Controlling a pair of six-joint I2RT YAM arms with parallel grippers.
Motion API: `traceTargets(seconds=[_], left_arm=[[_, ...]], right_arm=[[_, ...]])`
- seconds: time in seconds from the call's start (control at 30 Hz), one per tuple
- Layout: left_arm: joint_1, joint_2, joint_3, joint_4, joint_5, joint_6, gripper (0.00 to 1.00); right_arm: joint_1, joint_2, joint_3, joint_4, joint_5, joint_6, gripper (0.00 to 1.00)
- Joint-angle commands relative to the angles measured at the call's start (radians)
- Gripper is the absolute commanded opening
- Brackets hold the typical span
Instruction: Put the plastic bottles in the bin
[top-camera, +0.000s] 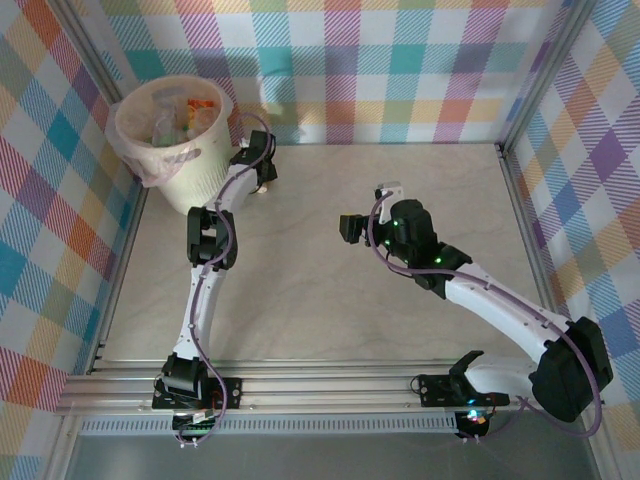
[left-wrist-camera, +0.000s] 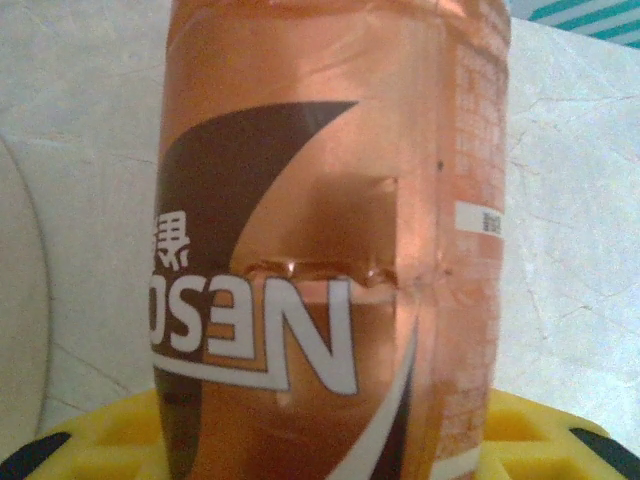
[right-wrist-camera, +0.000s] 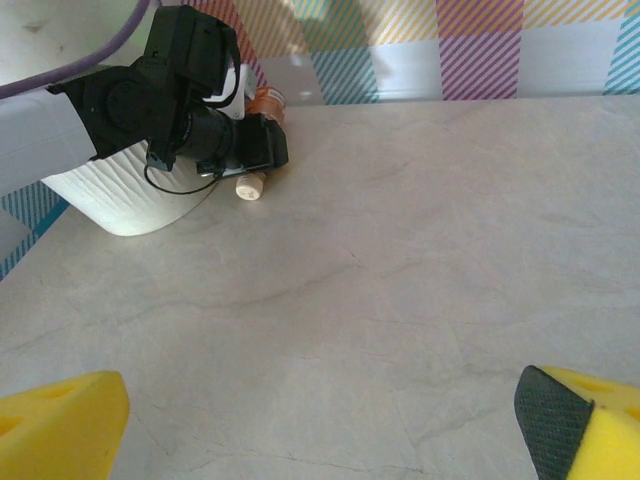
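Observation:
A plastic bottle (left-wrist-camera: 330, 200) with an orange label lies between the yellow fingers (left-wrist-camera: 90, 435) of my left gripper (left-wrist-camera: 320, 440), which is shut on its sides. In the right wrist view this bottle (right-wrist-camera: 266, 98) lies low by the foot of the bin (right-wrist-camera: 120, 205), one pale end poking out below my left gripper (right-wrist-camera: 250, 150). In the top view my left gripper (top-camera: 262, 172) is just right of the cream bin (top-camera: 190, 178), which holds several bottles (top-camera: 180, 110). My right gripper (top-camera: 350, 228) hangs open over bare table, nothing between its yellow fingers (right-wrist-camera: 60, 420).
Checked walls close in the table at the back and both sides. The aluminium rail (top-camera: 320, 385) with both arm bases runs along the near edge. My left arm (top-camera: 210, 240) stretches from its base up to the bin.

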Motion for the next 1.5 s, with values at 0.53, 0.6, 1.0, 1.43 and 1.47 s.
traceTargets(seconds=[0.53,0.6,1.0,1.43,1.47], left_arm=[[-0.161,-0.565,-0.830,0.418,0.008,0.003,0.27],[-0.185,-0.638,-0.915,0.458,0.006,-0.014,0.27],[-0.240,-0.998,-1.185,0.519,0.052,-0.105,0.26],[-0.224,-1.277,-1.061,0.329,0.105,-0.007,0.27],[-0.218,-1.291,-1.042,0.313,0.101,0.004,0.27]], right_arm=[[0.001,-0.078,-0.016,0.026,-0.033,-0.079,1.00],[0.001,-0.079,-0.016,0.024,-0.055,-0.105,1.00],[0.001,-0.064,0.034,0.023,-0.168,-0.228,1.00],[0.001,-0.055,0.041,0.107,-0.190,-0.195,1.00],[0.001,-0.053,0.041,0.110,-0.191,-0.189,1.00]])
